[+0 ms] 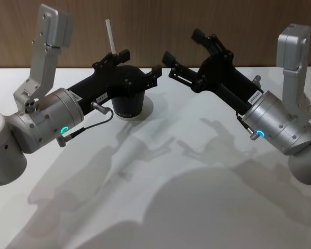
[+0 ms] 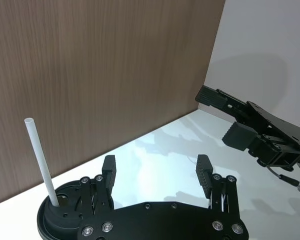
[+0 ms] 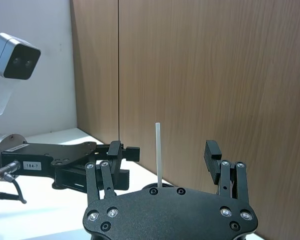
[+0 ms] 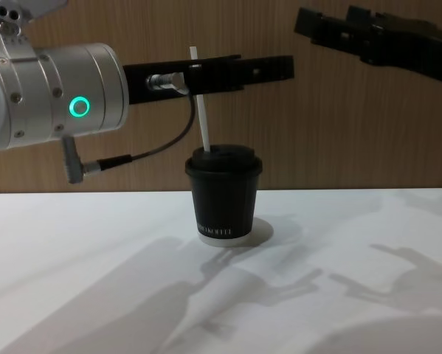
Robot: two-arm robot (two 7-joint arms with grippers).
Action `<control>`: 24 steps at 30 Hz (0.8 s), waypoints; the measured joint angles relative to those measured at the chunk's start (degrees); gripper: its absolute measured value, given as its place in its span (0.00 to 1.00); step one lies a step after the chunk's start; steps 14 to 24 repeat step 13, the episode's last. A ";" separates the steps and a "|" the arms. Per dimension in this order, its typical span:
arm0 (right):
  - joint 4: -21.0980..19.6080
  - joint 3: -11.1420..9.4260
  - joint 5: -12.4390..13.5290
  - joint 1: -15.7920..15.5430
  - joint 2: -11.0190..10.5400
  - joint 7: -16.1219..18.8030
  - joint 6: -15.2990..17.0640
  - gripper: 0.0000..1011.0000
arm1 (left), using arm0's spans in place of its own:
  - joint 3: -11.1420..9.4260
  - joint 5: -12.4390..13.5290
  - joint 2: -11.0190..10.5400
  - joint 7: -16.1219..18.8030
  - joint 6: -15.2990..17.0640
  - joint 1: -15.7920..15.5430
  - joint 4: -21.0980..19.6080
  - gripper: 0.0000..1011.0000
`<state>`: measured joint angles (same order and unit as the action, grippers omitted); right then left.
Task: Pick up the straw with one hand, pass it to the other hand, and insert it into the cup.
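The black cup (image 1: 127,107) stands on the white table at the back, its lid (image 2: 57,220) partly under my left gripper. The white straw (image 1: 110,36) stands in the lid, leaning slightly, its top above the gripper. My left gripper (image 1: 141,63) hovers over the cup, open. The straw (image 2: 39,160) rises just outside one finger, and nothing touches it. My right gripper (image 1: 183,45) hangs open and empty in the air to the right of the cup, pointing toward the left gripper. In the chest view the straw (image 4: 201,110) enters the cup (image 4: 223,195) near the lid's left side.
A brown wooden wall (image 1: 238,31) stands close behind the cup. The white table (image 1: 160,197) stretches out in front, bare but for shadows. A black cable (image 4: 143,151) loops from my left wrist beside the cup.
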<state>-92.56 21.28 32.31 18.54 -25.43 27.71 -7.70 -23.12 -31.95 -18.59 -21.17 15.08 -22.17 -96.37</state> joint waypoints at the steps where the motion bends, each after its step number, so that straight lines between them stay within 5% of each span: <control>1: 0.00 0.00 -0.01 0.00 0.01 -0.01 -0.01 0.99 | -0.01 -0.01 0.00 0.01 0.00 0.01 -0.01 0.99; 24: 0.00 0.01 -0.14 -0.03 0.08 -0.08 -0.08 0.99 | -0.02 -0.04 -0.04 0.07 0.00 0.07 -0.09 0.99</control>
